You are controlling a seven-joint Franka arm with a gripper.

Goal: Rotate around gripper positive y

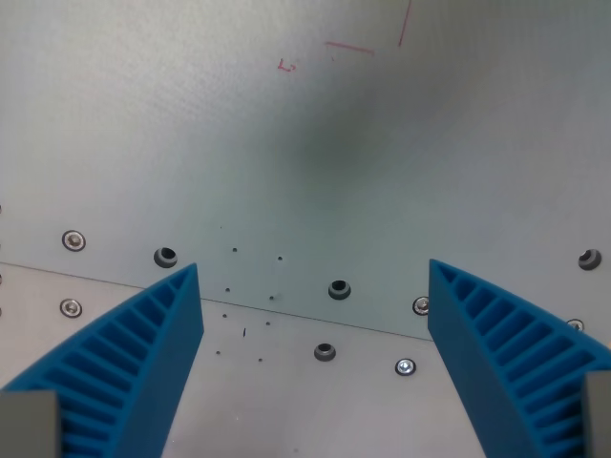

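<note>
My gripper [315, 277] hangs open above a pale grey tabletop [305, 143], with nothing between its fingers. Its two blue ribbed fingers rise from the bottom corners of the wrist view: one finger [134, 363] at the wrist view's left, the other finger [506, 353] at the wrist view's right. A wide gap of bare table shows between them. No loose object lies in view.
A seam [286, 307] between two table plates runs across the lower part of the view. Several screws and bolt holes [339, 288] dot the plates. Thin red pen marks [348, 46] sit near the top edge. A soft shadow darkens the table's middle.
</note>
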